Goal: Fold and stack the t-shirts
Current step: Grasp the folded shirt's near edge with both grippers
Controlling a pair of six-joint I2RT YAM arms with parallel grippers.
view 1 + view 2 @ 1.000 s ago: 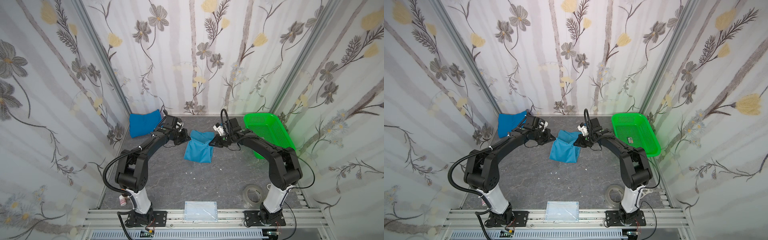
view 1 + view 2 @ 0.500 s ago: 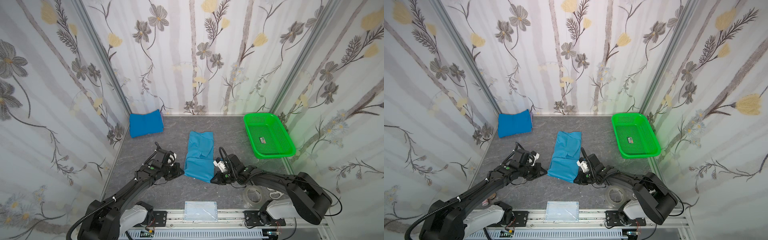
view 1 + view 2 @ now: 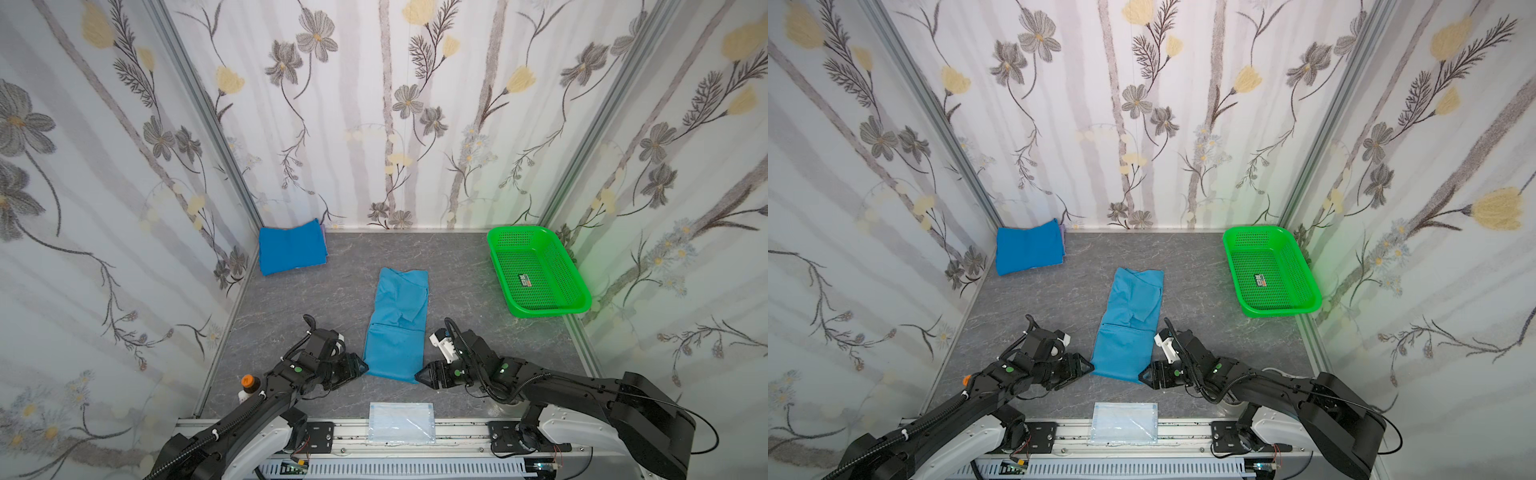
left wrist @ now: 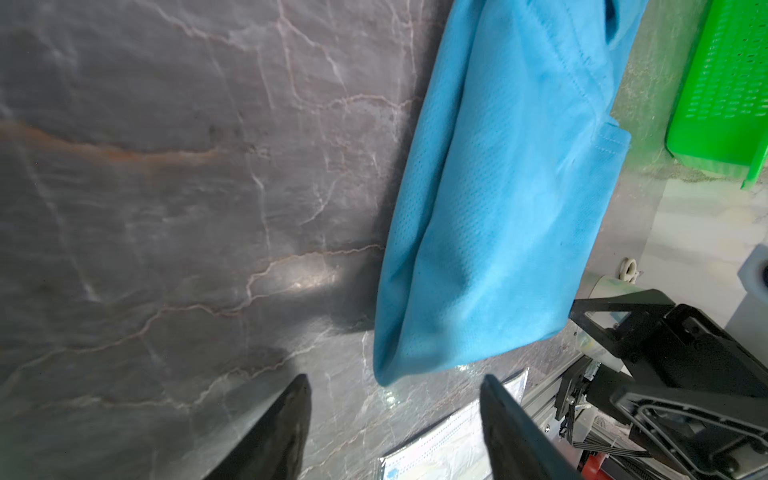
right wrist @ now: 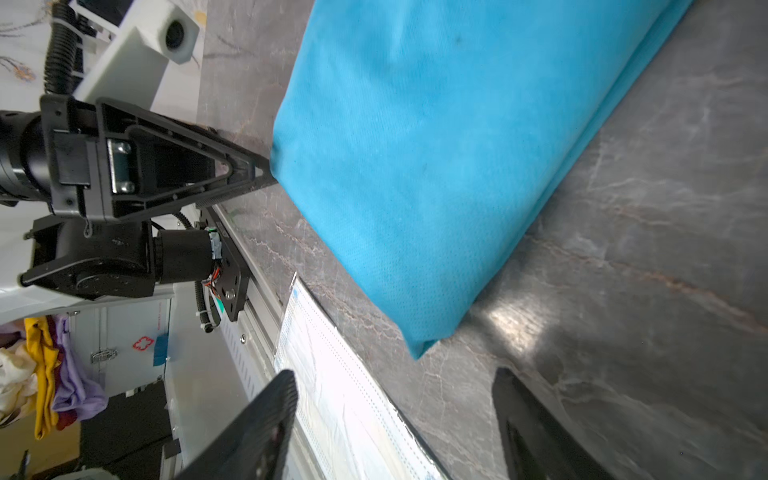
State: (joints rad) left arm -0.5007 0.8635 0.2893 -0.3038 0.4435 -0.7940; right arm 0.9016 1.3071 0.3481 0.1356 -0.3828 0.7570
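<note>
Left arm and right arm: black, on white bases, a green dot by each wrist, ribbed black cables, white camera blocks. Left gripper: hollow triangular fingers, silver screws.

Mask packet: pale blue, lying flat.
Green basket: perforated, beyond the mask packet, to its right.
Bottle: orange cap, left of the mask packet.
</note>
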